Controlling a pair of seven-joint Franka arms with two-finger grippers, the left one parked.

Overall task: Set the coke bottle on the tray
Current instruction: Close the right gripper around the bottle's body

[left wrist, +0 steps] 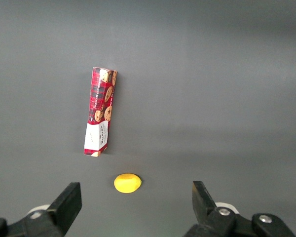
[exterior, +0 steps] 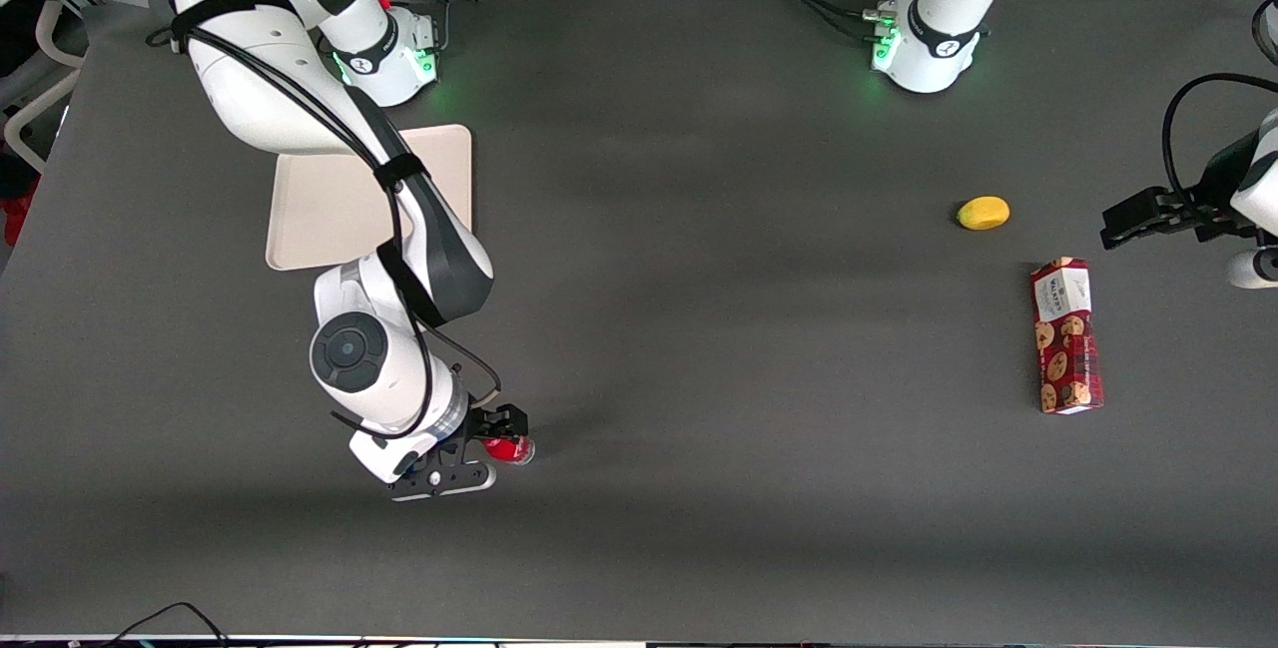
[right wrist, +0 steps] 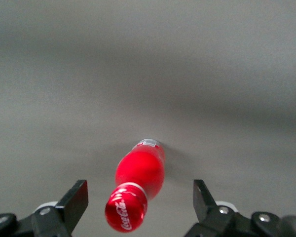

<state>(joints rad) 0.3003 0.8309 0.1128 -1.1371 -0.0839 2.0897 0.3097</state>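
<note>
Low over the bench toward its front edge at the working arm's end: gripper (right wrist: 138, 197) spread wide, fingers (right wrist: 75, 197) on either side of the coke bottle (right wrist: 138, 173) and clear of it, bottle upright on the dark mat. Nearer the arm bases, well apart from the bottle: tray (exterior: 319, 219), partly covered by the arm. Toward the parked arm's end: red cookie box (exterior: 1066, 336) and, near it, a small yellow fruit (exterior: 983, 213).
</note>
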